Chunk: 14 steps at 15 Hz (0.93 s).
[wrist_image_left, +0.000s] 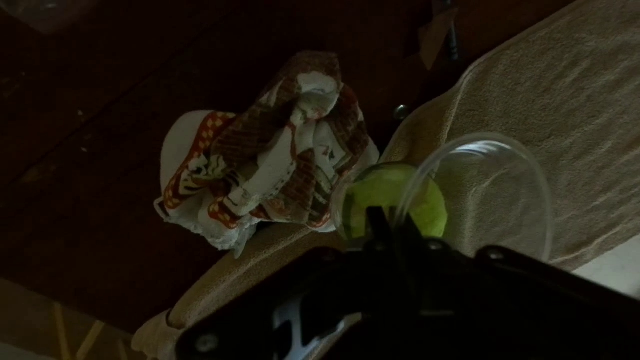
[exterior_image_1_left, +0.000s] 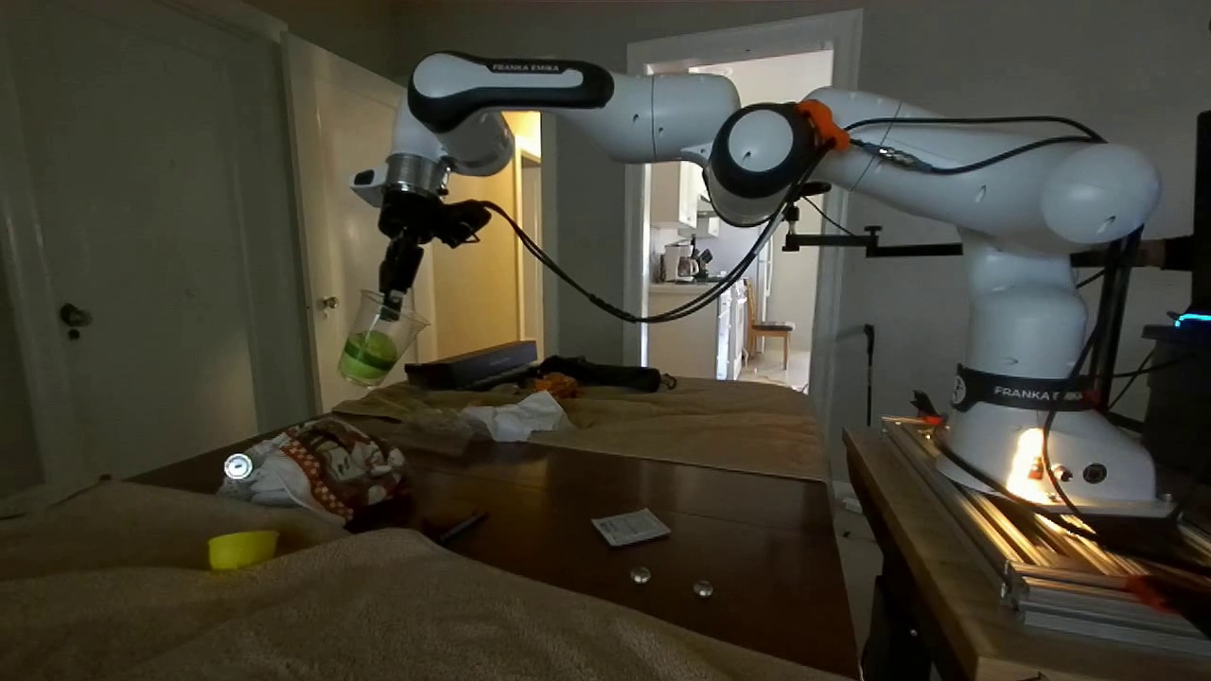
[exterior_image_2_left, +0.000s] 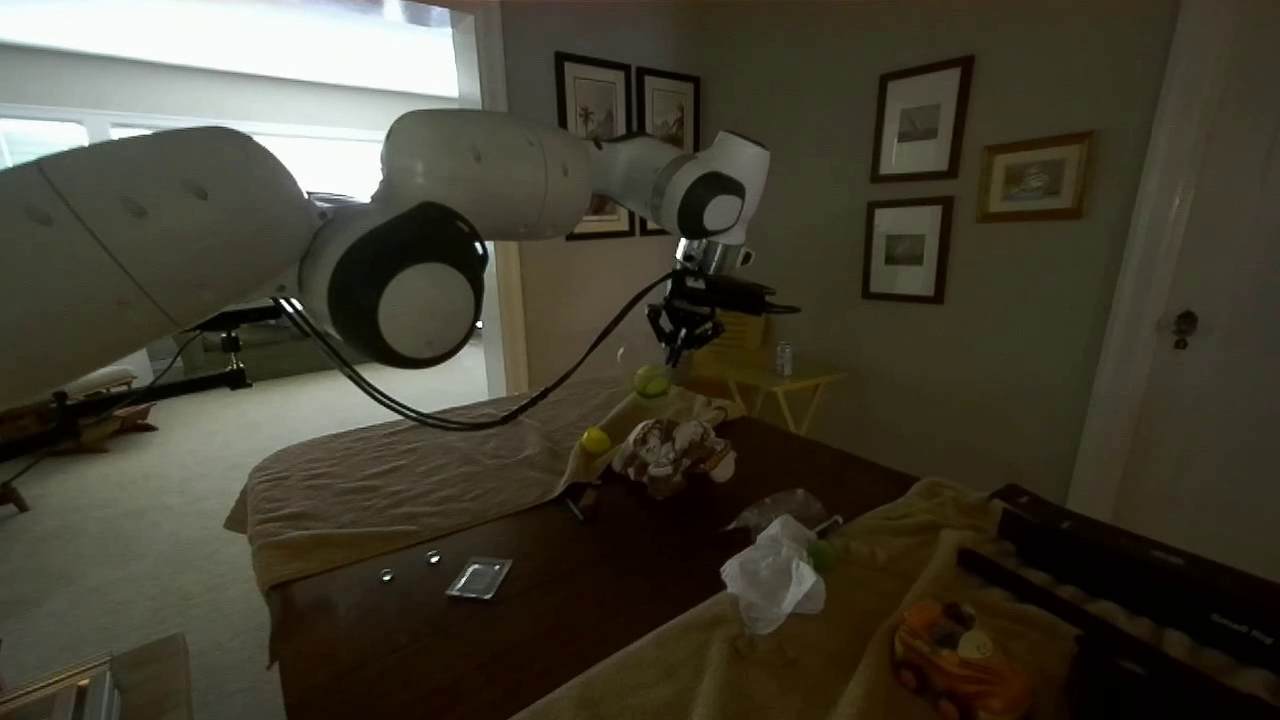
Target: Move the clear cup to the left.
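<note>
Tan blankets (exterior_image_1_left: pixel 426 610) partly cover a dark wooden table (exterior_image_1_left: pixel 530 492) in an exterior view; in the air, the gripper (exterior_image_1_left: pixel 392 308), jaws almost together, pinches the tilted clear cup (exterior_image_1_left: pixel 380 339) by its wall. In an exterior view, a patterned cloth (exterior_image_2_left: pixel 665 455) and silver packet (exterior_image_2_left: pixel 480 578) lie on the table. In the wrist view, the cup, green at its base, shows against blanket and cloth.

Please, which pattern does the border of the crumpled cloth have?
Red-orange with small pale checks; the cloth's border shows best in the wrist view.
</note>
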{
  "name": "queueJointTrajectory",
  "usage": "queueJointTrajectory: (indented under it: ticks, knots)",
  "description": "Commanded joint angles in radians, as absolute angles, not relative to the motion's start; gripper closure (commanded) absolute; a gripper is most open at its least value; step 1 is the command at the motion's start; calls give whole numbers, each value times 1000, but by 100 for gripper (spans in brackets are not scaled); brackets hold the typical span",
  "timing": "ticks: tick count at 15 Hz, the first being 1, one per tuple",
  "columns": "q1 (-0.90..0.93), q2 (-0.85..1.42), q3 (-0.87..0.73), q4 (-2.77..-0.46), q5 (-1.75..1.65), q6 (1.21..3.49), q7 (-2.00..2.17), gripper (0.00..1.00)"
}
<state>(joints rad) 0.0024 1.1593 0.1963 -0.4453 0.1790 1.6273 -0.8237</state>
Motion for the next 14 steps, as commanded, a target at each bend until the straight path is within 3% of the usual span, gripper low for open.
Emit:
queueJointTrajectory:
  ticks: [1,14]
  knots:
    - [30,1145,193,-466,176,1591,-705,99]
    - [203,1142,177,-464,75,1306,-921,99]
